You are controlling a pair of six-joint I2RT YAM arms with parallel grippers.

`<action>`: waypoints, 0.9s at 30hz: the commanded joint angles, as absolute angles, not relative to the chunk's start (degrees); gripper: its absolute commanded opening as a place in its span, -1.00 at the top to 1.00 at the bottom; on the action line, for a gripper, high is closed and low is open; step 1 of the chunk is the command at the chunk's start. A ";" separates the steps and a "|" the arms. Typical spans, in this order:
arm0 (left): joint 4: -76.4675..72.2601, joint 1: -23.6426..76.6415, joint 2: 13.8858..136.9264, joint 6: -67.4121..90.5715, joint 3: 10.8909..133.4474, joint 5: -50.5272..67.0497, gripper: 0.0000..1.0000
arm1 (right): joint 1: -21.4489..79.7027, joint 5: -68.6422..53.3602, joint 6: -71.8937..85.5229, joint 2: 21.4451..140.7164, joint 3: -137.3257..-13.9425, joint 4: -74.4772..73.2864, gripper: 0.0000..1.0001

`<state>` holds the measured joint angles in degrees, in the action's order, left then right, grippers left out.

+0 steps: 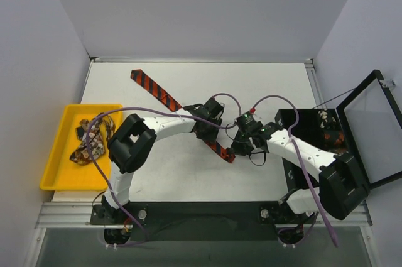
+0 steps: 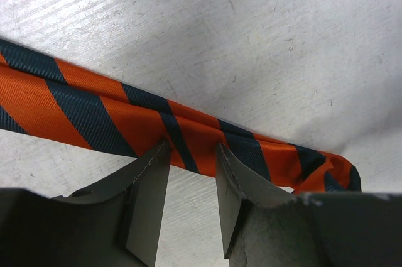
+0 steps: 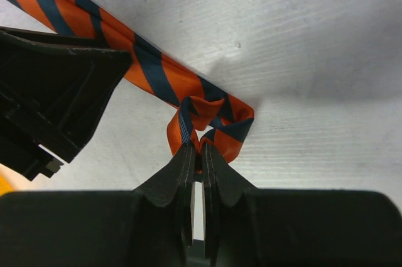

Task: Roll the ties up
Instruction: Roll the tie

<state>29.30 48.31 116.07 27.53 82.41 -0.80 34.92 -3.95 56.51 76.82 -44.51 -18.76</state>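
Now: striped tie [image 3: 157,69] end pinched in right tool [image 3: 196,152].

Bright, even light — soft shadows, pale glare on the table [image 2: 94,3].

Robotics lab test cell: white panels [image 1: 207,9] enclose a scuffed surface [image 1: 270,85], left arm [image 1: 164,130] and right arm [image 1: 301,151] bolted to a metal rail [image 1: 66,217].

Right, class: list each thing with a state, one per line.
striped tie: unrolled on the table, one end folded over
right gripper: shut on the striped tie's folded end
left gripper: open, tips at the striped tie
patterned ties: heaped unrolled in the yellow tray
black box: lid open
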 commanded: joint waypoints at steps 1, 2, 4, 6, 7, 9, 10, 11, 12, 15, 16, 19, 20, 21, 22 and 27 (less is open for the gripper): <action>28.39 48.16 117.07 28.56 80.68 1.22 0.09 | 34.98 -5.80 55.55 78.22 -46.41 -15.83 1.00; 28.30 48.16 116.98 28.65 80.60 1.49 0.09 | 35.07 -6.15 55.55 78.40 -46.32 -13.91 1.00; 28.04 47.99 116.89 28.92 80.25 1.84 0.09 | 34.98 -6.68 55.55 78.92 -45.44 -11.88 0.99; 27.95 47.81 116.72 29.09 79.98 2.11 0.09 | 34.89 -6.94 55.37 79.19 -44.83 -8.80 0.95; 27.78 47.73 116.54 29.00 79.81 2.11 0.09 | 34.98 -7.03 55.37 79.54 -44.39 -7.92 0.94; 27.77 47.55 116.37 29.18 79.63 2.20 0.09 | 34.89 -7.03 55.46 80.06 -44.03 -5.63 0.92; 27.60 47.55 116.28 29.09 79.45 2.20 0.09 | 34.89 -6.94 55.63 80.24 -43.60 -4.93 0.91; 27.60 47.55 116.19 29.09 79.45 2.28 0.09 | 34.89 -6.86 55.55 80.51 -43.42 -3.44 0.91; 27.60 47.46 116.10 29.09 79.37 2.46 0.09 | 34.89 -6.94 55.63 80.68 -43.24 -2.64 0.90; 27.51 47.37 115.84 29.27 79.01 2.46 0.09 | 34.98 -6.77 55.72 82.17 -43.07 -1.58 0.89; 27.51 47.20 115.67 29.27 78.93 2.37 0.09 | 34.89 -6.51 55.72 82.44 -42.72 -1.58 0.89; 27.33 47.02 115.23 29.36 78.58 2.20 0.09 | 34.72 -5.19 56.86 82.88 -41.75 -1.84 0.90; 27.33 46.93 115.22 29.27 78.49 2.11 0.09 | 34.63 -4.84 57.74 82.88 -41.40 -2.63 0.92; 27.33 46.93 115.14 29.27 78.40 2.02 0.09 | 34.63 -3.70 58.01 82.36 -41.48 -3.77 0.93; 27.42 46.85 114.96 29.27 78.31 1.76 0.09 | 34.63 -3.34 58.18 82.18 -41.57 -5.00 0.95; 27.33 46.50 114.52 29.27 77.52 1.14 0.09 | 34.54 -1.58 56.61 77.71 -41.84 -13.96 1.00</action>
